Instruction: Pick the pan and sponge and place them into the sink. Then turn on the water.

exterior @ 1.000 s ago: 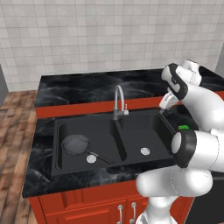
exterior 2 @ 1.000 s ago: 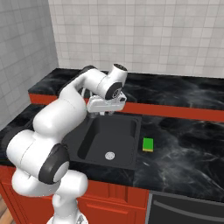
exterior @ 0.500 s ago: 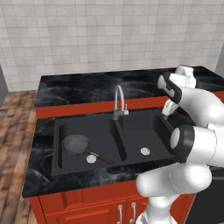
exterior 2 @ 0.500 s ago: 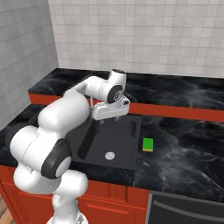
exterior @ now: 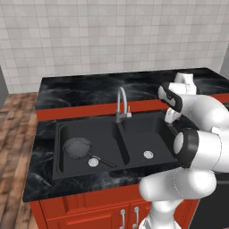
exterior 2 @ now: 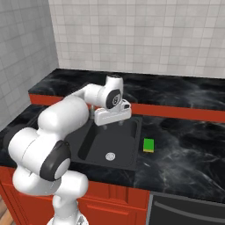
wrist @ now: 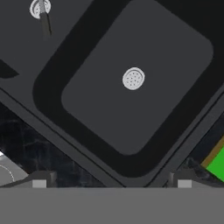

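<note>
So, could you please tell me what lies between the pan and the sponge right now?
The sink's central divider with the faucet at its back, then the bare right basin; the left base view shows the pan, the right base view the sponge.

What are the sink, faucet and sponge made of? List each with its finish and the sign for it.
Sink: matte black, maybe composite or coated metal; no glare, with silvery drains.
Faucet: polished metal, probably steel or chrome; pale grey sheen along the curved neck.
Sponge: likely foam; flat bright green top with a yellowish edge, no shine.
</note>
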